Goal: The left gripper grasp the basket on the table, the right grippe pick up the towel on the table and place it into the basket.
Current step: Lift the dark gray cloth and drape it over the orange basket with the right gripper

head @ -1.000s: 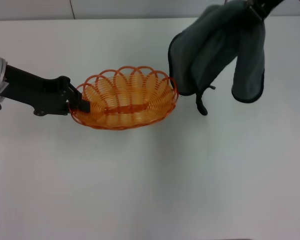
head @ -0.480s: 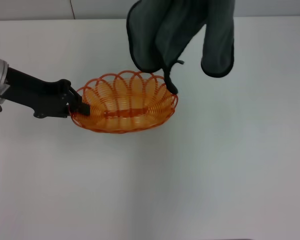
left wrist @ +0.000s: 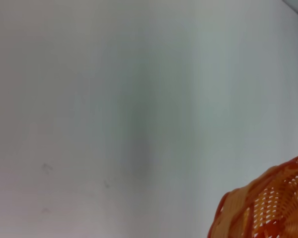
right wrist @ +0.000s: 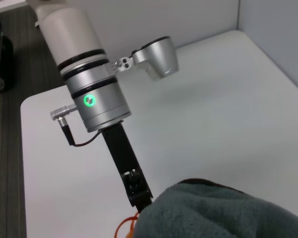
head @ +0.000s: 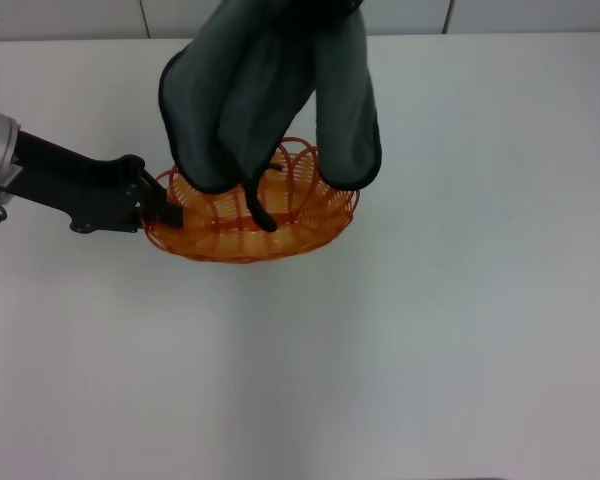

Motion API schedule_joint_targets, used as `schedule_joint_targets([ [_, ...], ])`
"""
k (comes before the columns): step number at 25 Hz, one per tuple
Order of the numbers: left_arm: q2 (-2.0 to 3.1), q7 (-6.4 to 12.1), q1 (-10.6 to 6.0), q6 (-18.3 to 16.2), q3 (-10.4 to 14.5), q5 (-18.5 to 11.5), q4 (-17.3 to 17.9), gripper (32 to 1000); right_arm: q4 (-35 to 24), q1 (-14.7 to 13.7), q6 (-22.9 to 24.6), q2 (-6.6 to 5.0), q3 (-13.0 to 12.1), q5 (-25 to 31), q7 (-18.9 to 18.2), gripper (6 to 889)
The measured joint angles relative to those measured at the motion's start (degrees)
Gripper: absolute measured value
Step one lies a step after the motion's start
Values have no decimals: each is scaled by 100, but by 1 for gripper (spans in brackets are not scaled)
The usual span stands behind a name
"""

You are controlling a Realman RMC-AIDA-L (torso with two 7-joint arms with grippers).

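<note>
White desk (head: 450, 330) fills the view. Left claw (head: 163, 212) is clamped on the near-side rim of the orange wire basket (head: 235, 235), which is held above the desk. Dark grey towel (head: 270, 95) hangs bunched directly over the basket, its dangling loop inside the rim. Right claw is above the towel, closed on it. Step: placing. Next probably calls for lowering, then releasing.

grey towel (head: 270, 95) hanging over orange basket (head: 310, 215)
</note>
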Motion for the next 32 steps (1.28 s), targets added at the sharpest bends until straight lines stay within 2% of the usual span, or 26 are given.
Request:
schedule_joint_targets([
  [5, -4, -5, -32, 0, 0, -12, 0, 112, 589, 59, 426, 56, -286, 71, -106, 50],
  [8, -14, -6, -61, 0, -4, -14, 1, 112, 965, 63, 757, 57, -553, 215, -122, 50],
  [9, -16, -6, -67, 0, -7, -14, 2, 112, 1173, 63, 957, 58, -741, 300, -145, 50],
  [10, -17, -6, -70, 0, -10, -15, 4, 112, 1173, 63, 957, 58, -741, 300, -145, 50],
  [15, -17, -6, -87, 3, -15, -20, 8, 112, 1592, 63, 1343, 90, -1123, 372, -210, 49],
  [25, -28, -8, -142, 9, -36, -24, 19, 112, 2131, 61, 1759, 122, -1410, 377, -352, 47],
  [27, -28, -12, -151, 9, -38, -24, 19, 112, 2276, 68, 1878, 129, -1560, 382, -364, 47],
  [32, -27, -18, -164, 9, -43, -24, 26, 112, 2437, 99, 1979, 149, -1723, 398, -394, 47],
])
